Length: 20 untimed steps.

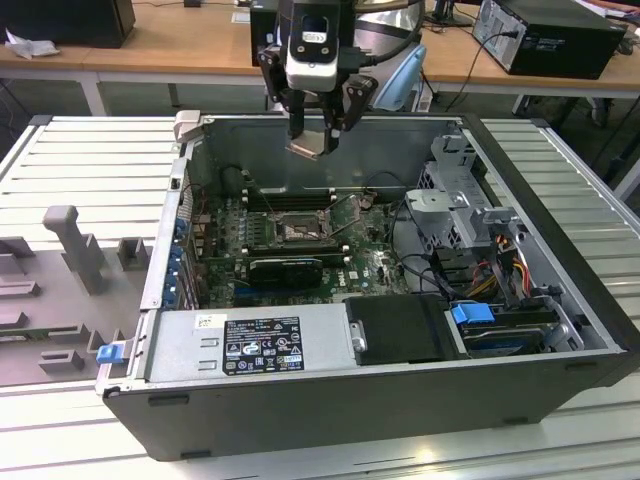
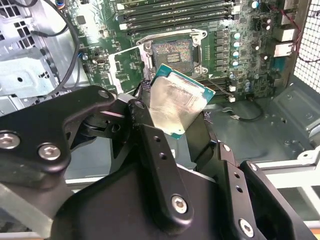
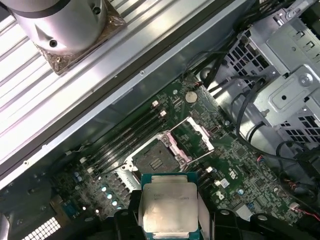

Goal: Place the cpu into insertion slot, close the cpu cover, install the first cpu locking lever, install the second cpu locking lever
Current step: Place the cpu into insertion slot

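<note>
Fingers (image 2: 150,145) clamp cpu (image 2: 177,105) above open insertion slot (image 2: 172,52); cpu cover (image 3: 203,132) raised; memory slots (image 2: 175,17) alongside.

The silver-topped cpu (image 3: 168,210) hangs tilted, well above the insertion slot (image 3: 156,159). The slot is bare. The cpu cover (image 3: 204,134) stands open beside it.

The cpu (image 3: 167,207) is silver-grey, rimmed teal-green. On the green motherboard (image 3: 240,165), the insertion slot (image 3: 156,159) has a dark frame and greyish pin field; black memory slots (image 3: 125,142) run beside it.
</note>
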Each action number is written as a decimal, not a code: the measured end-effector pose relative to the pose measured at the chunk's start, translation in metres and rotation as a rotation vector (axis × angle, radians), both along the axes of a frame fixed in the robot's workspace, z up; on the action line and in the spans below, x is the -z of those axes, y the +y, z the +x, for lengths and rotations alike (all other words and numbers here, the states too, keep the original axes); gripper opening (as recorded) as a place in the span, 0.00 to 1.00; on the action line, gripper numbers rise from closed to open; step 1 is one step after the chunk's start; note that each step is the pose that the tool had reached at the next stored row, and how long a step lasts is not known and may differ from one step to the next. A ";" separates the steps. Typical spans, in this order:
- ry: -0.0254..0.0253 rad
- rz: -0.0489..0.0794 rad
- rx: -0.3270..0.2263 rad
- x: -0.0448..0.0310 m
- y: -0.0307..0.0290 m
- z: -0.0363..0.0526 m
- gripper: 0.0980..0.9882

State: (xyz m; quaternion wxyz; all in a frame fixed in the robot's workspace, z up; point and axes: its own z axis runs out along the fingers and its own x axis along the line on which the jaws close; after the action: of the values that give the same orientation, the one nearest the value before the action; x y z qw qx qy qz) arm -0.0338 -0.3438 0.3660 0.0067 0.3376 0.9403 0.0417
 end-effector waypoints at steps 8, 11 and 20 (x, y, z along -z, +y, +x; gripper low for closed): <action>0.0000 0.000 0.074 0.0006 0.0000 0.0000 0.48; 0.0000 0.000 0.099 0.0008 0.0000 0.0000 0.48; 0.0000 -0.001 0.240 0.0025 0.0000 0.0000 0.48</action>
State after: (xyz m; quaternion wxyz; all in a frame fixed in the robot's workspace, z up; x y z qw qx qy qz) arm -0.0338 -0.3438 0.3635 0.0118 0.4478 0.8931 0.0402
